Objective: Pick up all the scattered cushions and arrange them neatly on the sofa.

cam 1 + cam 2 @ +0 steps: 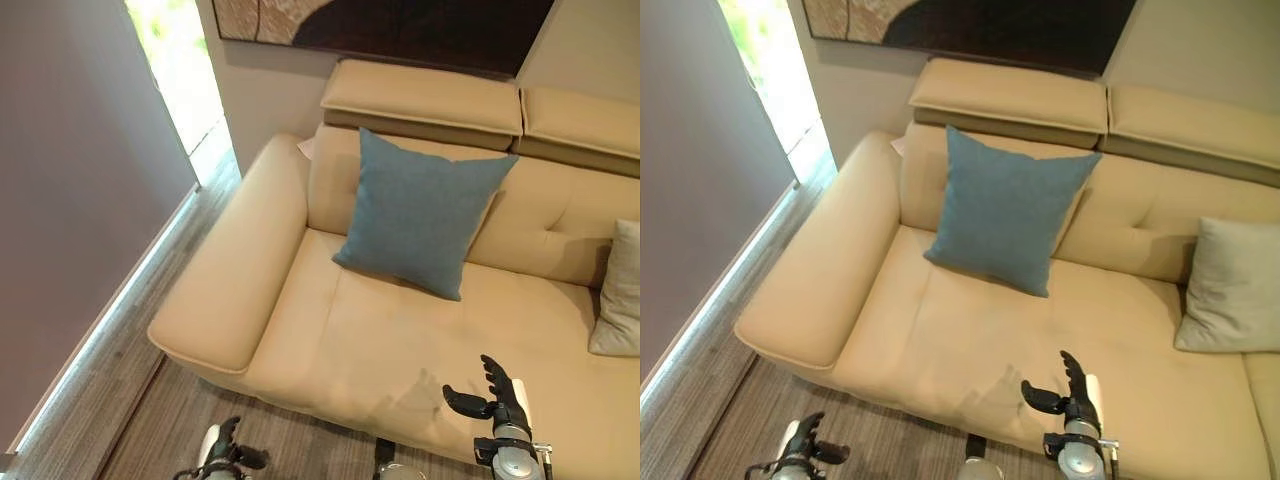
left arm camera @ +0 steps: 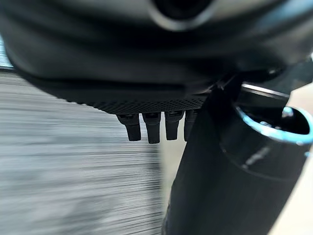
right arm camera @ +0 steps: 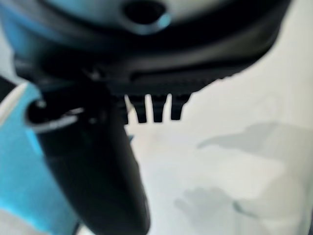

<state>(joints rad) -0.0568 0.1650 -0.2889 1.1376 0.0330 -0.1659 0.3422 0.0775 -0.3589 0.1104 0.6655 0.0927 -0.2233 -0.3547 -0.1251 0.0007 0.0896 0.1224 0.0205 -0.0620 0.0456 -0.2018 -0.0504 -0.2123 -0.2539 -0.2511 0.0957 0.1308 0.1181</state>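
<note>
Nearest, two robot hands are seen at the lower edge of the head views. The left robot hand (image 1: pixel 228 452) is held low over the striped grey floor (image 1: pixel 150 420), in front of the sofa's armrest; its fingers (image 2: pixel 146 127) are seen straight and relaxed in its own wrist view, with nothing between them. The right robot hand (image 1: pixel 1070 395) is raised over the front of the seat, its fingers spread and its thumb held apart, and nothing is grasped by it; its shadow is cast on the leather just beside it.

Further back, one cream leather sofa (image 1: pixel 970 340) is seen, with a broad rounded armrest at the robot's left and two padded headrests along the back. Two cushions are counted on it. One blue cushion (image 1: pixel 1005 208) is propped upright against the backrest, tilted so that one corner points down onto the seat; it is square, of a plain woven cloth, and evenly filled. One pale grey cushion (image 1: pixel 1230 285) is leaned against the backrest well apart to the right, smaller in appearance and partly cut off by the edge.

Beyond the sofa, one dark framed picture (image 1: pixel 970 25) is hung on the wall, and one bright window (image 1: pixel 180 70) is seen at the far left.
</note>
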